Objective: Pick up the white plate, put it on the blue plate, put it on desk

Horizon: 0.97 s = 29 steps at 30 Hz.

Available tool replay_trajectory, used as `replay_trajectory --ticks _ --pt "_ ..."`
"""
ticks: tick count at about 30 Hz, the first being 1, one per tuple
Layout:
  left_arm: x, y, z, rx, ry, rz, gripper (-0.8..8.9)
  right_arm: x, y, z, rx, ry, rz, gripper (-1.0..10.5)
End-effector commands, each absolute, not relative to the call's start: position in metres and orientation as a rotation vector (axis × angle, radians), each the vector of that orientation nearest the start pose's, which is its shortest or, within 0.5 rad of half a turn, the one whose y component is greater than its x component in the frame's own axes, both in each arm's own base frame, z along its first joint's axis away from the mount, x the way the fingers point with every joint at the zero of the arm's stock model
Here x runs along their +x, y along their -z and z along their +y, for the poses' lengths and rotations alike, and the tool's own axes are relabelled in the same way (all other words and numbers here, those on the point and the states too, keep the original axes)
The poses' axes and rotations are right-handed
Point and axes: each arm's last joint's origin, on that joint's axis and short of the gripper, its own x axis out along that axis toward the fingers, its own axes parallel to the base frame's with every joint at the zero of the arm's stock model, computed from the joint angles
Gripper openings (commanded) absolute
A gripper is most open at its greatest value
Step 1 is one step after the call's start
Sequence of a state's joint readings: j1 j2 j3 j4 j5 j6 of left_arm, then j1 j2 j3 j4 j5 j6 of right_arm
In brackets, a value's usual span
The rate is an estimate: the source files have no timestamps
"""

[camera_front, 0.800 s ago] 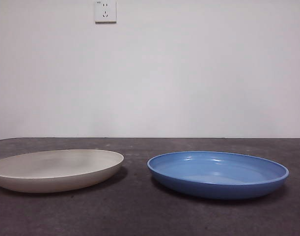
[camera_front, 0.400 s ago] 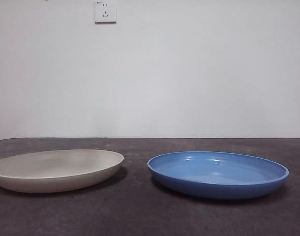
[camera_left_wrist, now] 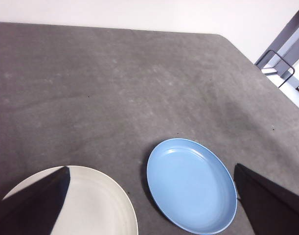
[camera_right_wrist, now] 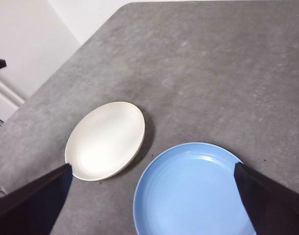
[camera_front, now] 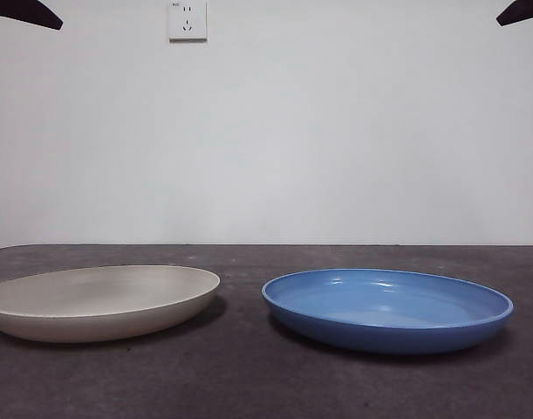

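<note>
White plate (camera_front: 100, 301) on the bench (camera_front: 249, 375) at left, blue plate (camera_front: 388, 307) just beside it at right, not touching. Left gripper (camera_left_wrist: 149, 205) and right gripper (camera_right_wrist: 151, 205) high above, jaws wide apart, holding nothing.

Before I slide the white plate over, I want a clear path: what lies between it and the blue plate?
Nothing: only a bare strip of desk separates the white plate from the blue plate, shown in the right wrist and front views.
</note>
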State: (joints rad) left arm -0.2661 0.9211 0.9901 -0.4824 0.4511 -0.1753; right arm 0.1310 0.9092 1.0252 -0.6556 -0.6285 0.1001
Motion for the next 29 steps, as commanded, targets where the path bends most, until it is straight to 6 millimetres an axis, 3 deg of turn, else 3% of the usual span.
replay_trajectory --ticks 1,11,19,23,29 --pt "0.177 -0.36 -0.062 -0.202 0.682 0.456 6.3 0.169 -0.358 0.04 0.215 -0.725 0.553 6.2" --pt "0.178 -0.355 -0.056 -0.255 0.622 0.594 6.26 0.168 -0.357 0.04 0.226 -0.727 0.567 6.2" --pt "0.206 -0.354 -0.031 -0.355 0.521 0.783 6.25 0.166 -0.356 0.042 0.251 -0.795 0.59 6.2" --pt "0.23 -0.338 -0.019 -0.369 0.468 0.867 6.22 0.165 -0.356 0.042 0.263 -0.827 0.599 6.2" --pt "0.266 -0.294 -0.009 -0.389 0.428 1.057 6.22 0.164 -0.356 0.042 0.27 -0.843 0.606 6.2"
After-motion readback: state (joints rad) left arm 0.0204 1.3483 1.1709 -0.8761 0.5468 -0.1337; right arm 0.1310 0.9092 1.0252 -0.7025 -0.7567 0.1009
